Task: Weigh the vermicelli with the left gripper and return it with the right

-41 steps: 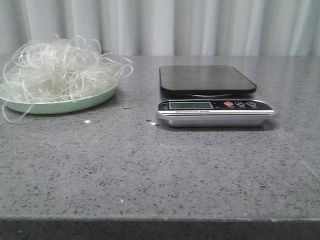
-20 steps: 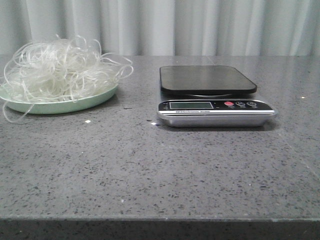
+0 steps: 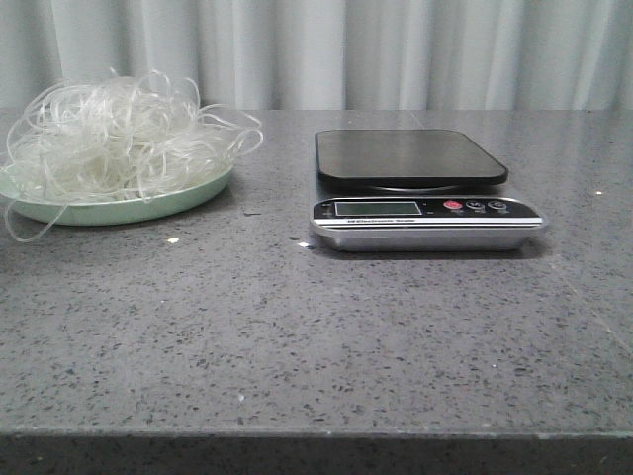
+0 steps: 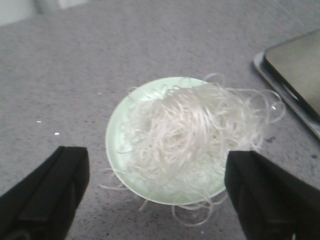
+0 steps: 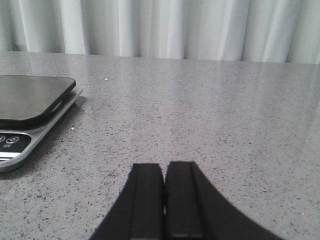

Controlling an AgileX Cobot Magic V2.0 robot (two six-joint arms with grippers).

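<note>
The vermicelli (image 3: 114,134) is a fluffy whitish tangle heaped on a pale green plate (image 3: 148,209) at the table's far left. The left wrist view looks down on the vermicelli (image 4: 190,132) and the plate (image 4: 116,131). My left gripper (image 4: 156,192) hovers above them, open wide, one black finger on either side of the plate's near rim, touching nothing. The kitchen scale (image 3: 415,188) stands right of centre with a bare dark platform. My right gripper (image 5: 164,172) is shut on nothing, low over bare table to the right of the scale (image 5: 27,115). Neither gripper shows in the front view.
Loose noodle loops hang over the plate's rim onto the grey speckled table (image 3: 297,336). A small whitish crumb (image 3: 173,239) lies in front of the plate. A pale curtain (image 3: 396,49) closes off the back. The table's front edge (image 3: 316,432) runs along the bottom.
Almost nothing differs in the front view: plate, noodles and scale keep their places, apart from a slight shift of the whole picture. No gripper enters it.
</note>
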